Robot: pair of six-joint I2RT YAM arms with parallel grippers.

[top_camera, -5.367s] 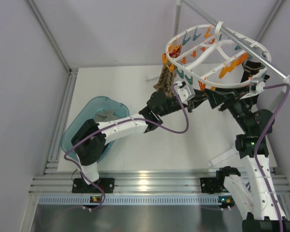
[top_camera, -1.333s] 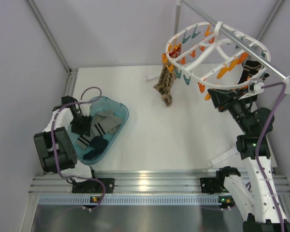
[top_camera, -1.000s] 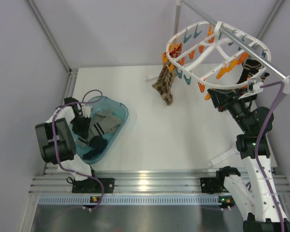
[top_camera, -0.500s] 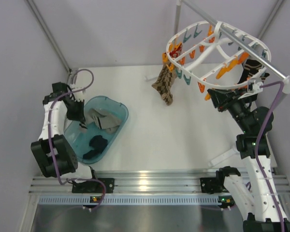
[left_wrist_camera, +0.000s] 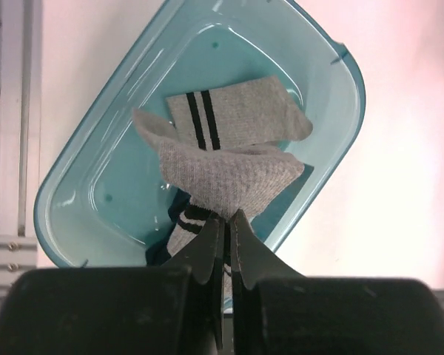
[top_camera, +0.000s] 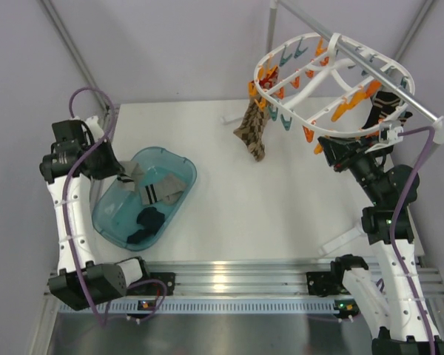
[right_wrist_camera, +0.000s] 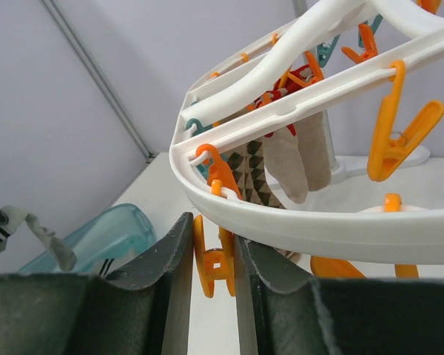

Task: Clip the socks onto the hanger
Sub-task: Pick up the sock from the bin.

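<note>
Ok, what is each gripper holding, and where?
Left gripper pinches a grey sock by a fold of its fabric. Right gripper clamps an orange peg by its body.

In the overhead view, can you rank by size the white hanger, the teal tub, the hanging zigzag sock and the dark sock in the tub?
1. the hanger, though it hangs nearer the camera
2. the tub
3. the zigzag sock
4. the dark sock, which is bunched up, so it looks clearly smaller than the zigzag sock

Table point(top_camera: 281, 200) middle open; hanger point(right_wrist_camera: 318, 222) pegs point(right_wrist_camera: 207, 274) crowd right hand point(top_camera: 325, 145).
</note>
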